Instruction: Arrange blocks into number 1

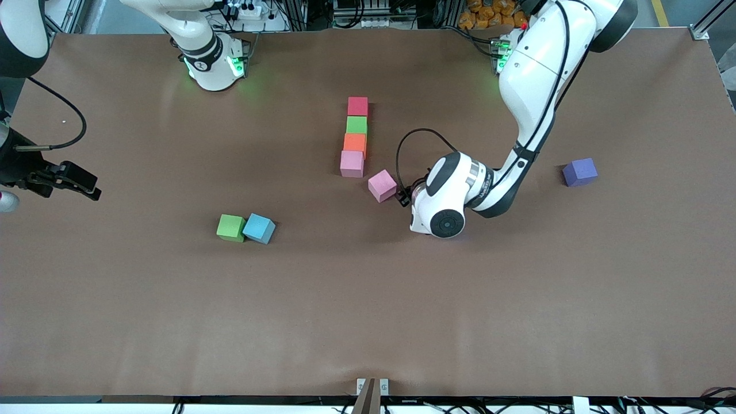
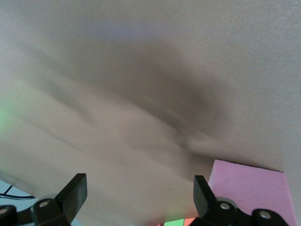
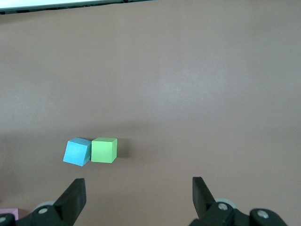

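Hovering – left tool wide by pink block | right tool wide – empty

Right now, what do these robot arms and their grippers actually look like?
Both arms are glossy white with rounded segments and dark grey joints, and green lights glow at their bases. A thin black cable loops out beside the left arm's wrist. The left gripper and right gripper each have two black, wedge-shaped fingers.
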`<control>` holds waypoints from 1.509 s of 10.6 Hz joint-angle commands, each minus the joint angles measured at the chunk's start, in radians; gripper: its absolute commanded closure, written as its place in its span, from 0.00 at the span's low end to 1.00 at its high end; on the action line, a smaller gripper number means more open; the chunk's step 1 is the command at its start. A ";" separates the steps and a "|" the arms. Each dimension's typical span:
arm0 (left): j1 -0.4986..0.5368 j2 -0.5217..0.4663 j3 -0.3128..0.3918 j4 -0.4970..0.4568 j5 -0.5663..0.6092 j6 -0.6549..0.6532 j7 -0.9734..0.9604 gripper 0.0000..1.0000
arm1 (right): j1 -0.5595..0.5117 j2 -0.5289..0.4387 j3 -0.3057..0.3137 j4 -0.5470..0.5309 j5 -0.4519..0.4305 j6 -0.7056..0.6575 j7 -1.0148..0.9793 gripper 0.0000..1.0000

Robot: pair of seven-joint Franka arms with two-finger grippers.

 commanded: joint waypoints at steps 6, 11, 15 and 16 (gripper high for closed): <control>-0.037 0.006 -0.009 0.016 -0.077 0.124 0.004 0.00 | -0.007 0.009 0.000 0.014 0.021 -0.003 -0.017 0.00; -0.016 -0.011 0.000 0.024 -0.063 0.133 0.018 0.00 | -0.007 0.009 0.000 0.014 0.021 -0.003 -0.017 0.00; 0.011 -0.007 -0.006 0.013 -0.045 0.101 0.020 0.00 | -0.008 0.009 0.000 0.014 0.021 -0.003 -0.017 0.00; -0.003 0.005 -0.006 0.001 -0.055 0.079 0.017 0.00 | -0.010 0.010 0.000 0.016 0.022 -0.003 -0.017 0.00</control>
